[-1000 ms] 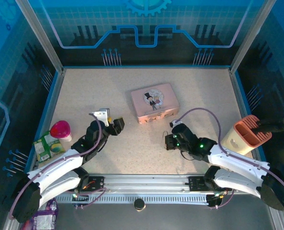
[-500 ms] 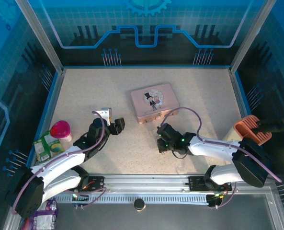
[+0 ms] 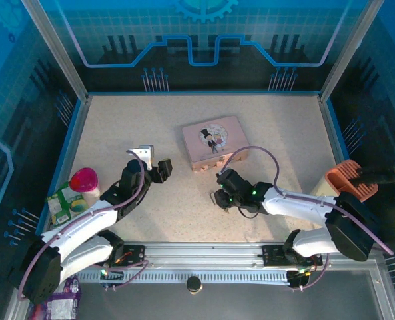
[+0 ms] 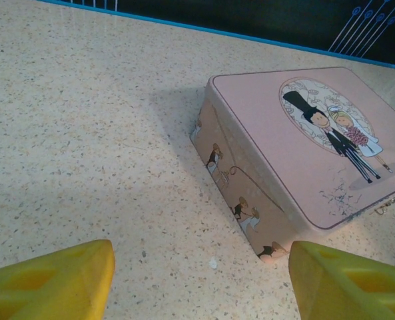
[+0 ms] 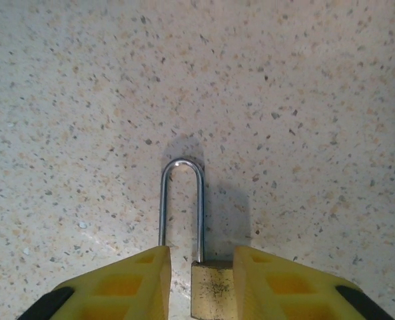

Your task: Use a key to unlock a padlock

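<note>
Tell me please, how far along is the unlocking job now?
Done: the right gripper has its fingers on either side of the padlock; whether it grips is unclear. In hand: the left gripper is open and empty, facing the pink tin. Left: letting go of the opened padlock and backing away.

This is a robotics lab test cell rather than a home or a shop. The speckled surface (image 3: 184,127) sits boxed in by aluminium frame posts (image 3: 54,47) and by blue wall panels (image 3: 204,40) printed with a gear and circuit-line graphics. Two white robot arms (image 3: 77,233) are bolted side by side to a perforated metal rail (image 3: 204,267) at the near edge, with lilac cables (image 3: 257,155) looped along them and small green lights glowing on the right one. Everyday props lie about as test pieces: a pink tin (image 3: 214,142) with a cartoon couple, a pink-capped cup (image 3: 84,180) and a green packet (image 3: 60,205).
</note>
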You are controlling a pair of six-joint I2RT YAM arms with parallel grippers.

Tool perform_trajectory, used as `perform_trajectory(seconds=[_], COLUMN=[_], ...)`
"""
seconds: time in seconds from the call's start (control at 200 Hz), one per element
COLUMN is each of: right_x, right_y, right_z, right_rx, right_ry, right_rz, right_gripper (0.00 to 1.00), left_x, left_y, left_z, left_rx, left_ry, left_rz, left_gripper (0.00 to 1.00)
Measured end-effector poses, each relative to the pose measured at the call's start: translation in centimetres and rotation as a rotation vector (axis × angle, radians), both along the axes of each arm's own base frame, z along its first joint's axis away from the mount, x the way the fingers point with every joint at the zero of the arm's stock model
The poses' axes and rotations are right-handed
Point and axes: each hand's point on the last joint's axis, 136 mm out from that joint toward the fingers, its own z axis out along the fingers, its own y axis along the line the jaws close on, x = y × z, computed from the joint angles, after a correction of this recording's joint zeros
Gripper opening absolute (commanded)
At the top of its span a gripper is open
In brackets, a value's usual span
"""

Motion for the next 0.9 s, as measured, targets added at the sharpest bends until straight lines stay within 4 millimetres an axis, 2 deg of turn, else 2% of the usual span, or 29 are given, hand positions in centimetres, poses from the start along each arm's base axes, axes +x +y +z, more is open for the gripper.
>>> perform_trajectory(seconds=[0.16, 0.305, 0.52, 0.55, 0.575, 0.595, 0.61, 0.825, 0.9], right_x=[0.4, 1.3, 3.8, 4.0, 4.1, 4.3, 4.3, 4.5, 4.6], right_y=[-0.3, -1.0, -4.7, -5.3, -5.6, -5.9, -6.1, -8.9, -9.8], right_z=[2.3, 5.9, 11.7, 12.4, 12.8, 13.2, 13.4, 16.0, 16.3], right_rx=[0.003, 0.014, 0.022, 0.025, 0.026, 0.027, 0.029, 0.012, -0.008], right_ry=[-0.057, -0.155, -0.343, -0.364, -0.379, -0.392, -0.401, -0.544, -0.588], right_rz=[0.014, 0.028, -0.045, -0.056, -0.061, -0.065, -0.071, -0.123, -0.135], right_gripper=[0.35, 0.38, 0.51, 0.52, 0.54, 0.57, 0.59, 0.90, 0.93], left_x=[0.4, 1.4, 1.5, 1.4, 1.3, 1.3, 1.2, 1.6, 2.2], left_y=[1.7, 4.5, 7.7, 8.2, 8.6, 8.9, 9.2, 11.1, 11.5], left_z=[0.0, 1.5, 2.9, 3.1, 3.1, 3.2, 3.2, 3.0, 2.3], left_rx=[0.033, 0.073, 0.140, 0.153, 0.165, 0.165, 0.179, 0.249, 0.292], left_ry=[0.011, 0.012, -0.016, -0.020, -0.023, -0.027, -0.028, -0.038, -0.031], left_rz=[0.069, 0.193, 0.337, 0.365, 0.386, 0.405, 0.414, 0.529, 0.549], left_gripper=[0.71, 0.70, 0.74, 0.79, 0.85, 0.96, 0.99, 0.99, 0.99])
